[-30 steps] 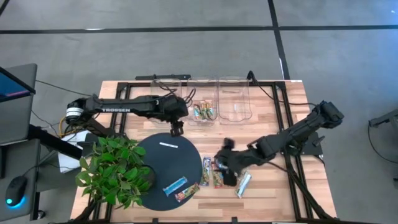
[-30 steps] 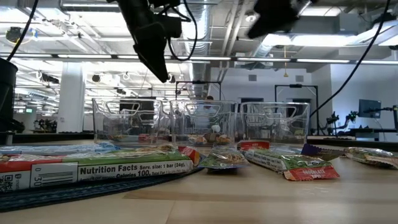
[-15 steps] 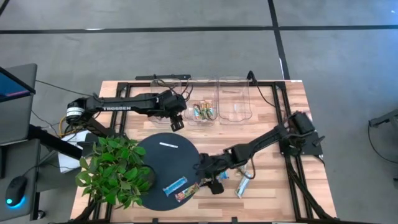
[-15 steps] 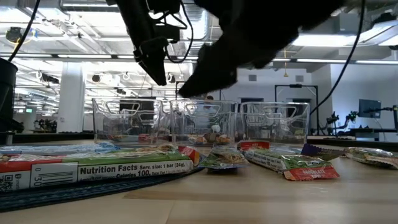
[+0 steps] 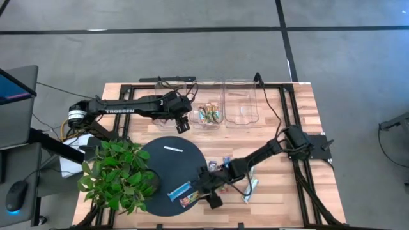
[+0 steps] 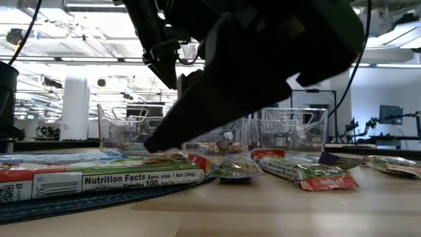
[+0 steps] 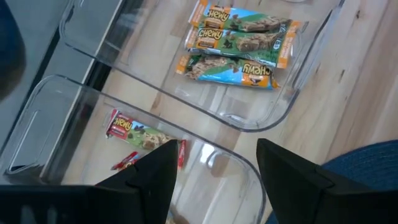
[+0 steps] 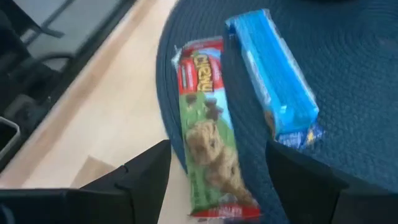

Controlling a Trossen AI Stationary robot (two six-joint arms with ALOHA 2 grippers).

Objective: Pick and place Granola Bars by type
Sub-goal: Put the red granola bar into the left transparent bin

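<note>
The right gripper (image 5: 206, 195) has its jaws spread wide and grasps nothing. It is poised low at the edge of the round dark-blue mat (image 5: 171, 167), directly above the red-ended, green-wrapped granola bar (image 8: 208, 146), which lies on the mat with one end at its edge. Just beside that bar, fully on the mat, lies the bright blue wrapped granola bar (image 8: 273, 73). The right arm runs from its base at the table's right edge diagonally across the table to the mat (nearly fully stretched and low). Off the mat, more wrapped bars (image 5: 250, 188) lie scattered near the right arm.

The left gripper (image 5: 182, 124) also has its jaws released and empty. It hangs beyond the mat's far edge, over the first of three clear rectangular plastic bins (image 7: 267, 112). That first bin holds at least two wrapped bars (image 7: 138, 133); the middle bin holds three orange-ended, green-wrapped bars (image 7: 239, 37) side by side. The left arm extends level from its base at the table's left edge.

A thin white strip (image 5: 172, 149) lies on the mat; a green leafy plant (image 5: 118, 176) overlaps the mat's left side.
</note>
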